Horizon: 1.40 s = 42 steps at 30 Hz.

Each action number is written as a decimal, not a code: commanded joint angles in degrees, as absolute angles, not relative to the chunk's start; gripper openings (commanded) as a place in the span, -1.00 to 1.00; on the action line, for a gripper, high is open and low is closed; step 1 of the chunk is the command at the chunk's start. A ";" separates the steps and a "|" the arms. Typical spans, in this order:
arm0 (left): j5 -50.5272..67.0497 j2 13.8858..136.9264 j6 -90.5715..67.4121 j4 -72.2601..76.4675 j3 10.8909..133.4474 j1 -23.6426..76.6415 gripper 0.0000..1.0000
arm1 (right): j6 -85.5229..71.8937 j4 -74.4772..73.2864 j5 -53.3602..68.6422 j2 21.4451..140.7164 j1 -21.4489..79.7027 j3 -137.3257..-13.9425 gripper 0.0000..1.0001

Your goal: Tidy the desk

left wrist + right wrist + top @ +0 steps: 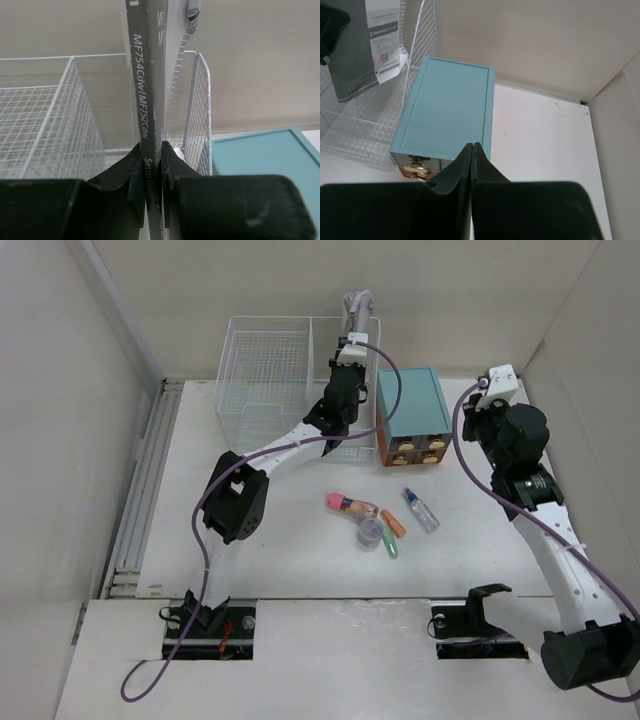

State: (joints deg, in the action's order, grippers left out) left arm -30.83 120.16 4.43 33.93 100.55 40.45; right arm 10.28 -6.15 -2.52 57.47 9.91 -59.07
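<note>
Left gripper (151,152) clamps one booklet (142,75) at one wire basket (262,375). Right gripper (472,155) is clenched on nothing. Five small items (371,531) lie mid-frame on the desk (290,575).

The basket (262,375), with a booklet (145,90) over it, and the blue box (412,400) fill the back of the desk (300,565). Pens (349,504) and a bottle (421,511) crowd the middle. The front is bare.
</note>
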 commanded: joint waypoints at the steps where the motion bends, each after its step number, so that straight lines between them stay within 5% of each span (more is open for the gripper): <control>1: -26.12 119.08 3.08 48.42 103.97 40.00 -1.00 | 10.28 -2.72 -2.37 57.66 9.84 -58.62 -1.00; 19: -24.43 125.68 9.40 74.52 94.58 39.99 -1.00 | 11.34 -1.15 -2.37 59.94 9.84 -57.57 -1.00; 39: -30.23 130.87 14.77 85.78 90.53 40.52 -0.98 | 11.87 -0.62 -0.79 60.47 9.84 -56.51 -1.00; 41: -30.85 130.87 14.77 85.78 90.53 40.52 -0.31 | 11.87 -0.62 -0.79 60.47 9.84 -56.51 -1.00; 42: -30.85 130.35 14.77 85.78 90.53 40.52 0.39 | 11.87 -0.62 -0.79 60.47 9.84 -56.51 -1.00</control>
